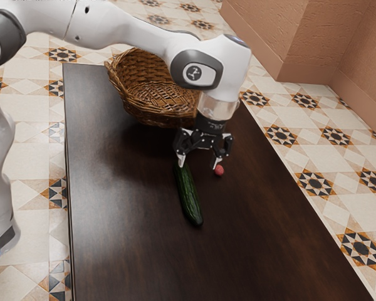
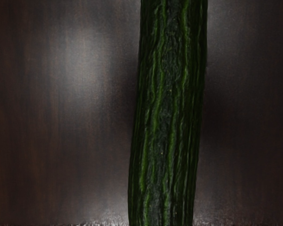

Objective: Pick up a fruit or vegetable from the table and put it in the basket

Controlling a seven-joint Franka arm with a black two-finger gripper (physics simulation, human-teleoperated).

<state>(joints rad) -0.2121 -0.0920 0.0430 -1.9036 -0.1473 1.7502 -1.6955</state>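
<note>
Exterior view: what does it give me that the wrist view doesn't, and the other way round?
Exterior view: the brown woven wicker basket, the small round reddish thing, the black two-finger tool, open, and the patterned tile floor.
Wrist view: fine lengthwise ridges and bright green streaks on the skin, close up.
Both: the long dark-green cucumber and the dark brown wooden table.

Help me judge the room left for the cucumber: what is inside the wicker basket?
Inside the basket, only bare woven bottom shows. My arm covers the part toward the exterior view's right, so what may lie there cannot be seen.
</note>
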